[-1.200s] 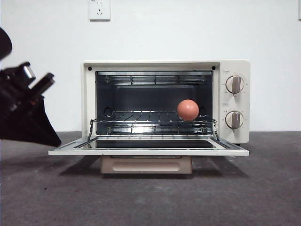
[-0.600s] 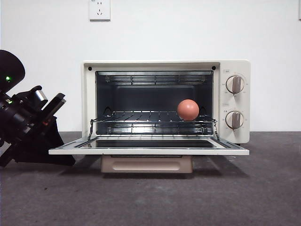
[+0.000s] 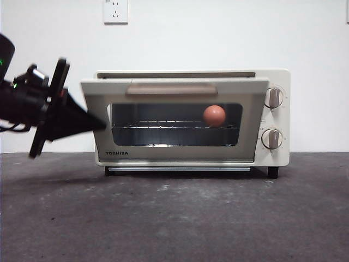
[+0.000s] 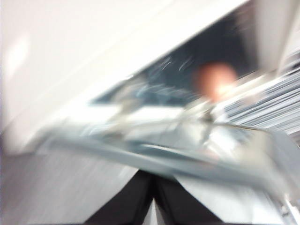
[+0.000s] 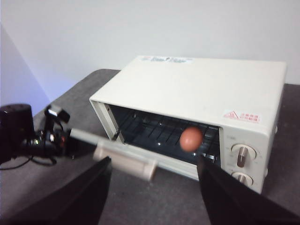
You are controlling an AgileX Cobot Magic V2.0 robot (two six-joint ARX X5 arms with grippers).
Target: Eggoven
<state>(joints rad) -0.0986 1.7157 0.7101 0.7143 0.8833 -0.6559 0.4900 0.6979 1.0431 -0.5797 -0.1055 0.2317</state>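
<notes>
- Swinging the oven [image 3: 191,117] door [image 3: 174,120] nearly closed, left gripper [image 3: 90,124] pushes its edge, jaws pressed together.
- Egg [image 3: 214,115] sits on the rack; right gripper [image 5: 152,197] waits, jaws apart.

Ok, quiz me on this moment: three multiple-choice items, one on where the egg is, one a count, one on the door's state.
1. Where is the egg?
A. On the table in front of the oven
B. On the wire rack inside the oven, toward the knob side
C. Held in a gripper

2. How many knobs does the oven have?
A. One
B. Two
C. Three

3. How does the door stand?
A. Lying flat, fully open
B. Taken off
C. Tilted, nearly shut, with a gap at its top

Answers:
1. B: the egg shows through the glass on the wire rack.
2. B: an upper knob and a lower knob sit on the oven.
3. C: the door leans out from the body, and the left gripper is at its edge.
</notes>
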